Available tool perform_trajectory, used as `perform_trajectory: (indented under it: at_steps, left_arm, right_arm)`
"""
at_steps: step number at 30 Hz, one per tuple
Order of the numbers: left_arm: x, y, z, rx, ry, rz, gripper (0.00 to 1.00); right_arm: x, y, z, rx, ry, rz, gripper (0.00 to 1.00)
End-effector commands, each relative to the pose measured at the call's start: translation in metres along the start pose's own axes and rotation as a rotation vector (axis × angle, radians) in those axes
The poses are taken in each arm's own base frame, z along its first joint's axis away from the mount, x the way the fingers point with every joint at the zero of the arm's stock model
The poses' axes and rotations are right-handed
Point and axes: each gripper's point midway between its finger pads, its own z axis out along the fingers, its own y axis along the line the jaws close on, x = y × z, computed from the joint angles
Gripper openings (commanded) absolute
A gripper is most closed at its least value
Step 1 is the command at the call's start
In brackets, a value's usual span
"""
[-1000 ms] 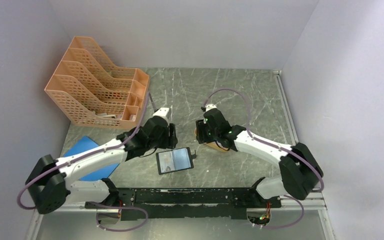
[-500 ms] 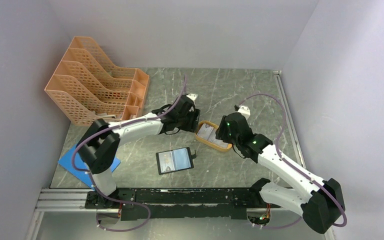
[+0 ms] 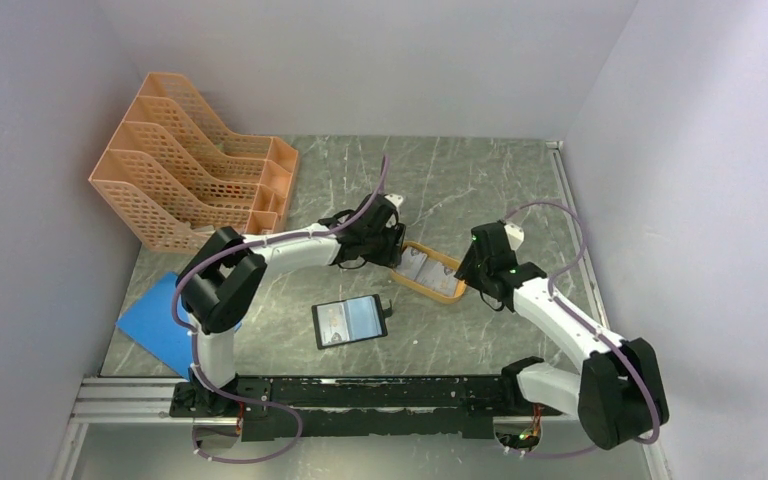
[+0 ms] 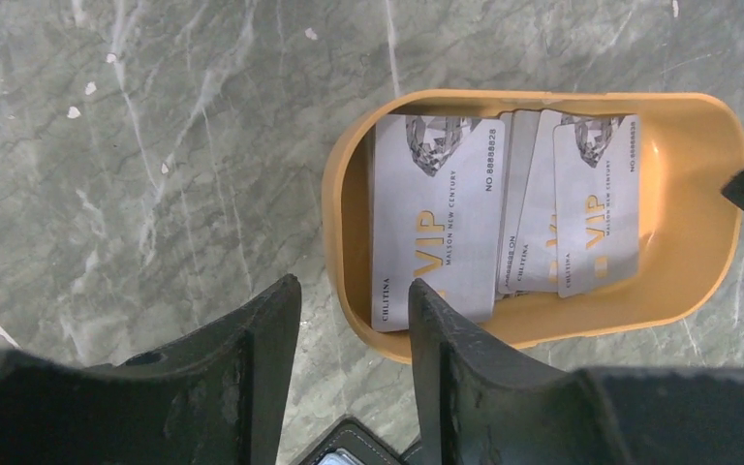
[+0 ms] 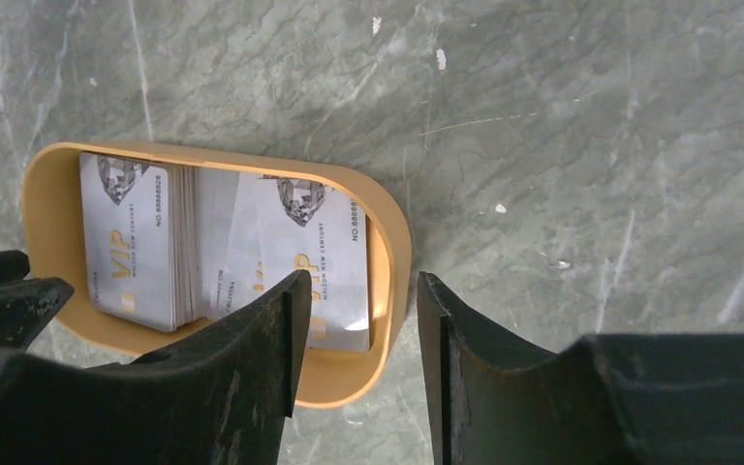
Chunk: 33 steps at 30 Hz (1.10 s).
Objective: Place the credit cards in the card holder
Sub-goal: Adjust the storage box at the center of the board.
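Several pale credit cards [image 4: 436, 213] with gold VIP print lie stacked in an orange oval tray [image 4: 334, 232]; they also show in the right wrist view [image 5: 291, 242] and the top view [image 3: 420, 266]. The black card holder [image 3: 350, 321] lies open on the table, in front of the tray; its corner shows in the left wrist view [image 4: 349, 448]. My left gripper [image 4: 349, 291] is open and empty, with the tray's left rim between its jaws. My right gripper [image 5: 360, 286] is open and empty, straddling the tray's right rim [image 5: 397, 252].
An orange file rack [image 3: 195, 165] stands at the back left. A flat blue sheet [image 3: 155, 322] lies at the front left. Grey walls close in the table on three sides. Both arms meet at the tray [image 3: 447, 293].
My left gripper has moved from beside the card holder out to the tray's left end. My right gripper has shifted from over the tray to its right end.
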Motion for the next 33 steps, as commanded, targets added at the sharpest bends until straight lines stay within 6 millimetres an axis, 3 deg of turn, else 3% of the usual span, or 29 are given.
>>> perform_trajectory:
  at_steps: [1,5,10,21,29,33]
  left_arm:
    - [0.003,-0.008,-0.002,0.063,-0.008,-0.026,0.47]
    - [0.010,-0.009,-0.008,0.080,-0.010,-0.055,0.37]
    - [0.021,-0.005,-0.016,0.076,-0.010,-0.086,0.27]
    - [0.051,-0.007,-0.040,0.129,-0.004,-0.207,0.21]
    - [0.045,-0.004,-0.046,0.105,-0.034,-0.216,0.30]
    - [0.045,0.003,-0.052,0.060,-0.028,-0.217,0.43]
  right_arm:
    - [0.005,0.006,0.014,-0.026,0.024,-0.012,0.46]
    - [0.008,0.010,0.020,-0.044,0.039,-0.046,0.35]
    - [0.003,0.011,0.027,-0.027,0.043,-0.113,0.30]
    - [-0.008,0.030,0.046,-0.055,0.051,-0.178,0.25]
    - [-0.016,0.054,0.066,-0.080,0.087,-0.212,0.27]
    - [-0.026,0.054,0.055,-0.061,0.065,-0.196,0.44]
